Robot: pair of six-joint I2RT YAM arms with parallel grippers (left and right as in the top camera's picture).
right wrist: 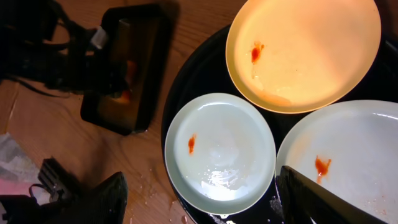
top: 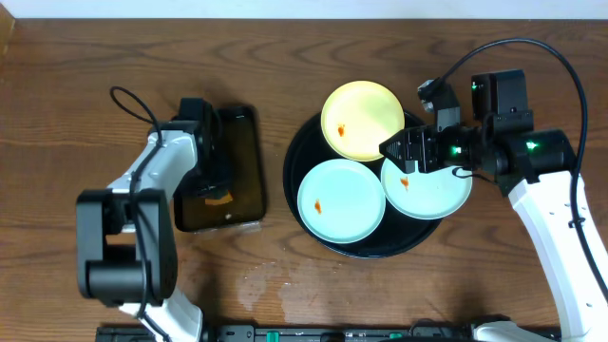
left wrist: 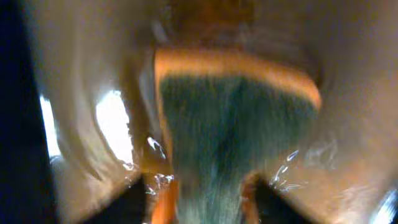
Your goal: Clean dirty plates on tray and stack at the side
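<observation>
**Three smeared plates wait on the tray, sponge not yet in hand and no wiping begun**

The left gripper (top: pixel 213 180) is down in the rectangular tray (top: pixel 243 204), its fingers seemingly open around the wet sponge (left wrist: pixel 236 124), though its wrist view is blurred. The right gripper (top: pixel 394 149) hovers with its fingers spread and nothing held, directly above the far edge of one mint plate (top: pixel 435 190). The yellow plate (top: pixel 361 119) and the second mint plate (top: pixel 340 199) lie just beyond its fingertips. All three sit on the round black tray (top: pixel 294 166) and each shows an orange smear. By this evidence nothing is cleaned or stacked at the side, so the whole job remains.
</observation>
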